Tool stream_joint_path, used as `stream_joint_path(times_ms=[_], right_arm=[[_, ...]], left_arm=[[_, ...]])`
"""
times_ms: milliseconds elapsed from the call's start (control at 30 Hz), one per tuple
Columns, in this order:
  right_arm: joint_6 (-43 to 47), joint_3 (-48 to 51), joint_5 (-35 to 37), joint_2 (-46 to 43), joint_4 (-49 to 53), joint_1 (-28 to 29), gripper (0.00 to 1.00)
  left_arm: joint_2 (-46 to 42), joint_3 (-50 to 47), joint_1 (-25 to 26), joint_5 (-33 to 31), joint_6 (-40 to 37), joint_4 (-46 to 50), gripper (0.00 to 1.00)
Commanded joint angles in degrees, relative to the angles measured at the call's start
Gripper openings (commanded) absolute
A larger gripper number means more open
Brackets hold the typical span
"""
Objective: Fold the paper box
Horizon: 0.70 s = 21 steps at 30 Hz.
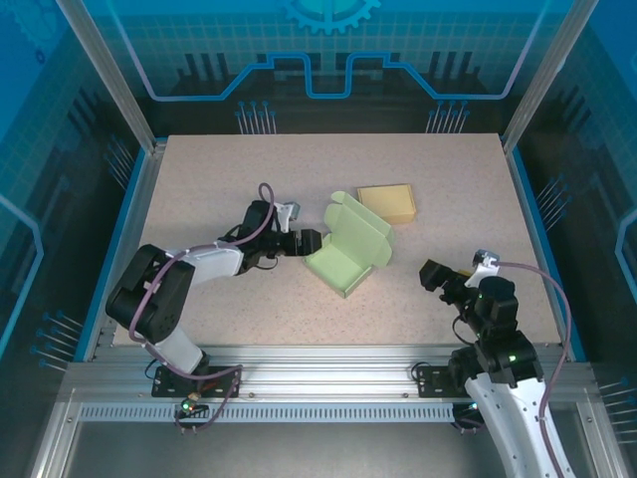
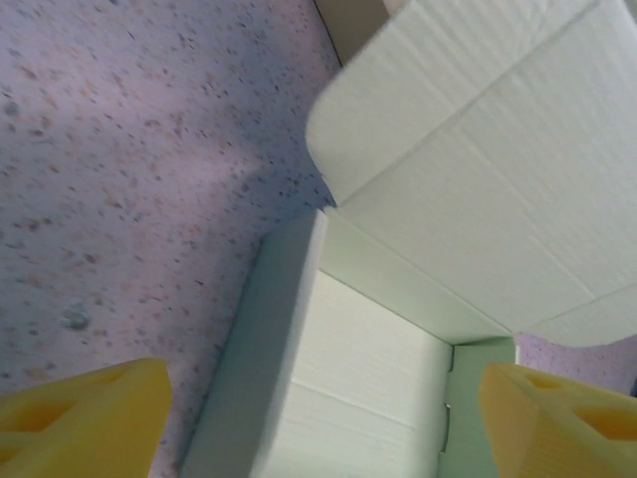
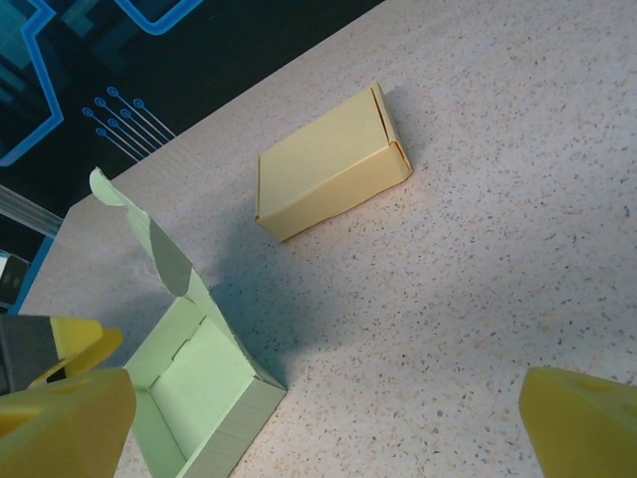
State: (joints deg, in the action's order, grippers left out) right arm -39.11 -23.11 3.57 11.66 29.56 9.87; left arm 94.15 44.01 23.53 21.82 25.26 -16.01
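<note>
A light green paper box (image 1: 348,254) lies open in the middle of the table, its lid standing up at the far side. My left gripper (image 1: 304,242) is open right at the box's left wall. In the left wrist view the box (image 2: 378,368) sits between the yellow fingertips (image 2: 80,418), with the lid (image 2: 478,169) looming above. My right gripper (image 1: 438,277) hangs open to the right of the box, well apart from it. The right wrist view shows the green box (image 3: 194,383) at lower left, with bare table between the fingers.
A closed yellow paper box (image 1: 387,203) rests just behind the green one, also seen as the yellow box (image 3: 328,164) in the right wrist view. Blue walls and aluminium posts (image 1: 109,80) ring the table. The speckled tabletop (image 1: 249,179) is bare at the far left.
</note>
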Motion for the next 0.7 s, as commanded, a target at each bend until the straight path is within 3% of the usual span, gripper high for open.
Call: stream_joint_path(times_ms=[0, 400, 433, 500, 567, 667], right_arm=[[-2.94, 1.9, -2.25, -0.32, -4.25, -1.3, 1.0], [-1.28, 3.87, -4.78, 6.97, -9.25, -2.82, 1.0], [-4.04, 3.85, -1.05, 6.93, -7.17, -2.8, 1.0], [-21.42, 2.41, 10.89, 7.0, 4.95, -3.0, 1.0], [-10.63, 3.75, 8.63, 5.94, -0.24, -3.28, 1.0], [-8.37, 3.57, 9.75, 5.55, -1.26, -3.35, 1.0]], left_arm=[[0.25, -2.21, 2.22, 1.84, 2.38, -2.15, 0.82], [0.51, -6.36, 9.97, -0.35, 9.91, -9.47, 0.82], [0.68, -6.77, 11.02, -0.91, 10.84, -10.48, 0.82], [0.86, -7.63, 13.13, -1.79, 12.94, -12.8, 0.82], [1.04, -8.93, 14.98, -2.58, 15.6, -16.25, 0.82], [0.87, -10.96, 16.83, -3.82, 18.81, -21.17, 0.82]])
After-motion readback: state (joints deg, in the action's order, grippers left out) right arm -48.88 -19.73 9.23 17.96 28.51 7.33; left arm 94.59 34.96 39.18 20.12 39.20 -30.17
